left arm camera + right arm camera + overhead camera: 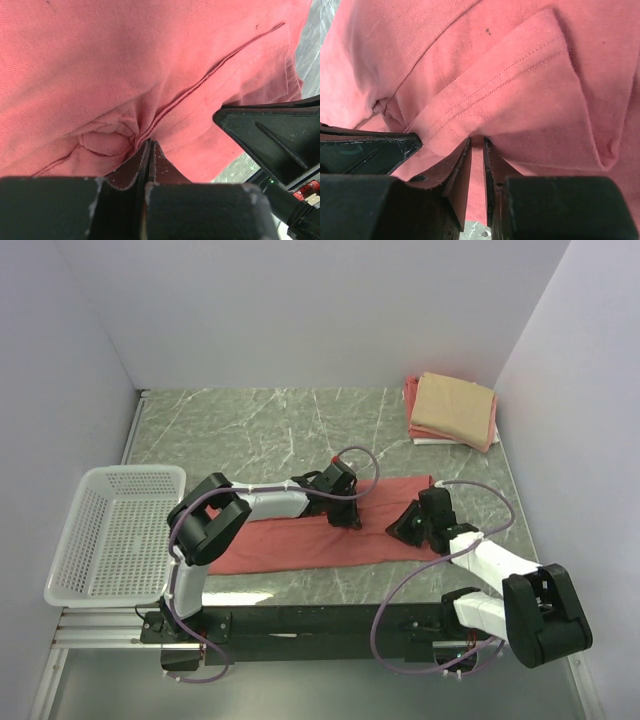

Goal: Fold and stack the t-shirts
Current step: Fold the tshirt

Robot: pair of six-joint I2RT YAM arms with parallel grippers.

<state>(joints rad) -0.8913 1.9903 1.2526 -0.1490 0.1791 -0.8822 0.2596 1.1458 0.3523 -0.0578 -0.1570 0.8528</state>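
A white mesh basket (115, 530) sits at the table's (250, 420) left edge; a folded tan t-shirt (455, 408) lies on a pink t-shirt (410, 403) in the far right corner, well apart. The salmon-red t-shirt (290, 545) lies across the near middle, the left gripper (146, 149) pinched tight on a bunched ridge, the right gripper (477, 145) slightly open at its hem nearby.

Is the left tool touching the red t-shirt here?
Touching. The left wrist view shows the left tool shut on a puckered fold of the red t-shirt, cloth bunching at its tips.
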